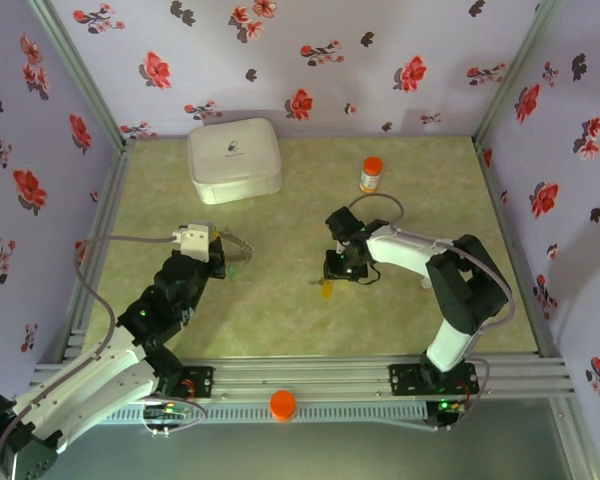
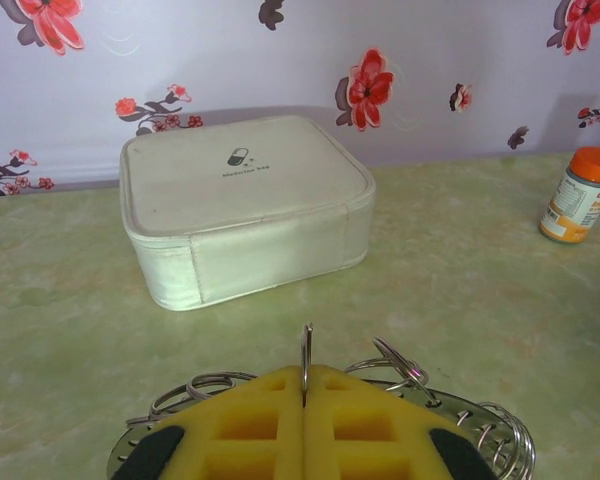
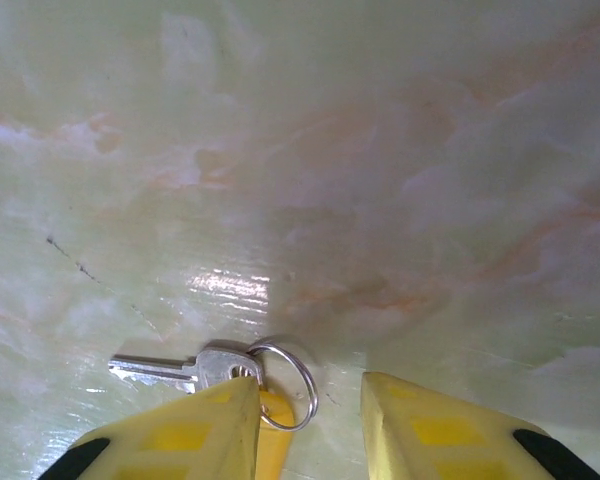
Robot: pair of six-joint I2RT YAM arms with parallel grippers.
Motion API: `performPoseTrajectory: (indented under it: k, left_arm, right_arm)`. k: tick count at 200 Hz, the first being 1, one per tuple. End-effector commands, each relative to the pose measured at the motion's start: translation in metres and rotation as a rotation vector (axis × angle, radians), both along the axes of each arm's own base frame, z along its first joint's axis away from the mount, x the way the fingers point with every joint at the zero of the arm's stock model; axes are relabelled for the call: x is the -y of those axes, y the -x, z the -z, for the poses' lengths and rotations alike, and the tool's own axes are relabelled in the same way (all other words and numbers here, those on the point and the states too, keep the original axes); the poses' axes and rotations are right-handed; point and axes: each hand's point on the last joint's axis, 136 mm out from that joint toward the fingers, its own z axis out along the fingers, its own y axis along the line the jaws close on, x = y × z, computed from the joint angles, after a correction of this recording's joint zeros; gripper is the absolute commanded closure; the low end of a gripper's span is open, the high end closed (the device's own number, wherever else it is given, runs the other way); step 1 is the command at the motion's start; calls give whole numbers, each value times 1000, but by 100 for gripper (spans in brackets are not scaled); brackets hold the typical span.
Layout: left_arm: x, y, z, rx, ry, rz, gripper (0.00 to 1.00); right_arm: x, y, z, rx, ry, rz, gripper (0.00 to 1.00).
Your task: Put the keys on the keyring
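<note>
**Yellow key pickup in hand**

From above: left gripper [image 1: 220, 258] holding the keyring [image 1: 240, 247], right gripper [image 1: 342, 274] low over the yellow key [image 1: 327, 290].
Left wrist: pads [image 2: 250, 425] pressed together, pinching the keyring.
Right wrist: jaws spread, yellow key beside one finger [image 3: 195, 435], ungripped.
Next, probably: centre over it, close, carry across.

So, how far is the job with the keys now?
Done: a key already hangs on the keyring. In hand: the left end effector is shut on the keyring; the right end effector stands open over the yellow key on the table. Left: threading the yellow key.
</note>
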Motion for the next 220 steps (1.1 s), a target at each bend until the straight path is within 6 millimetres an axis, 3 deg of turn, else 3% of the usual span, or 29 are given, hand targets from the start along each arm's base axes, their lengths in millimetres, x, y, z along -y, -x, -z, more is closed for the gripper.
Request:
performPoseTrajectory:
  k: [1, 88, 220]
  left_arm:
    - [0, -1, -23, 53, 44, 0, 100]
    - [0, 0, -23, 51, 40, 0, 100]
    - [0, 0, -22, 50, 32, 3, 100]
  right_arm:
    - [-6, 3, 0, -31, -22, -26, 70]
    - [-11, -1, 0, -29, -52, -22, 81]
    - [-26, -11, 0, -45, -169, 13, 80]
